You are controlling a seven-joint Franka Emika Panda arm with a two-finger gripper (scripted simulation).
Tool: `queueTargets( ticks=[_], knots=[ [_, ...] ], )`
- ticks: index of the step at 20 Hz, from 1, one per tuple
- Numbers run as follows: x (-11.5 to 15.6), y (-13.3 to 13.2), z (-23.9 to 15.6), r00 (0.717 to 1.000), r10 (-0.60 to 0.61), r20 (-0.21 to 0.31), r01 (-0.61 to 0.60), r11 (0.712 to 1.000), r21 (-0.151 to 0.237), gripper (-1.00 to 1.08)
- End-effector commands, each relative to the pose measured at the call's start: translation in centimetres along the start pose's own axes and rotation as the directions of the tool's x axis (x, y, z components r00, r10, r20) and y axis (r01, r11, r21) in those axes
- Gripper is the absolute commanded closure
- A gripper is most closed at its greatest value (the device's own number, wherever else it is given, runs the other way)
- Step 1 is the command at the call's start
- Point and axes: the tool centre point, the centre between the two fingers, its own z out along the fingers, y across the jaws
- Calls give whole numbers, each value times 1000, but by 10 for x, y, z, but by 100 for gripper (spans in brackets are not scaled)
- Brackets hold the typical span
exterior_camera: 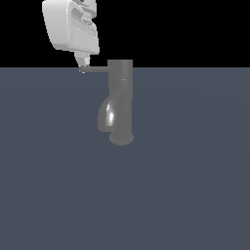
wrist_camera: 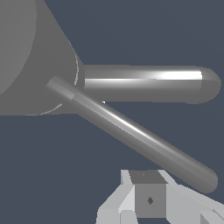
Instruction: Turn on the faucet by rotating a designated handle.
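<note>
faucet [exterior_camera: 120,105]: 1 | handle [exterior_camera: 95,69]: 1 | hand [exterior_camera: 84,62]: 1, at handle tip, opening can't be told

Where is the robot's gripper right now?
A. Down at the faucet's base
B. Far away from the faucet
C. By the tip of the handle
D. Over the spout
C: in the exterior view the gripper is right at the handle's free end, beside the faucet's cap.
</note>
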Motion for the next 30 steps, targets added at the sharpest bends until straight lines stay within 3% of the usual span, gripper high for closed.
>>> queueTargets(
  ticks=[1, 14, 16, 30],
  knots=[
    [11, 6, 0, 1000, 8, -2, -8, 1000, -3, 108],
    [41, 35, 0, 1000, 7, -2, -7, 1000, -4, 108],
    [35, 33, 0, 1000, 1, -2, -1, 1000, -2, 108],
    [127, 29, 0, 1000, 6, -2, -6, 1000, -5, 108]
  ],
)
